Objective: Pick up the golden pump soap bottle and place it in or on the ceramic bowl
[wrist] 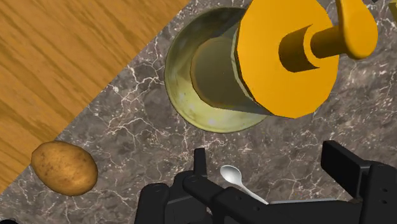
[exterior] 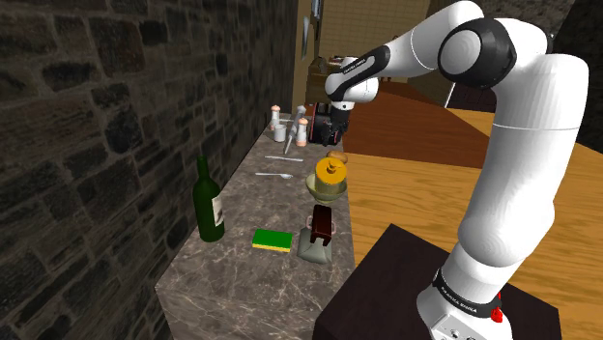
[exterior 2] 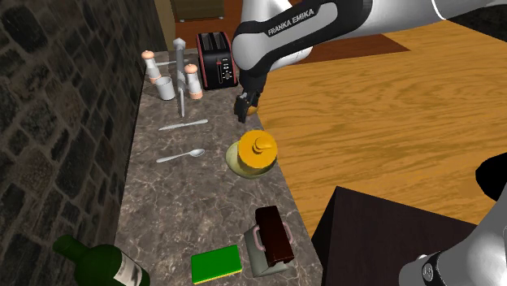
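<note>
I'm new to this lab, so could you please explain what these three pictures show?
It's a simulated white robot arm with a black two-finger pincer. One picture looks from beside its stand. Another looks over the stone counter. The third comes from a camera on the hand. On the counter lie a green bottle, a sponge, a spoon, a toaster and a potato. The golden pump bottle stands in the bowl. The pincer is open and holds nothing.
</note>
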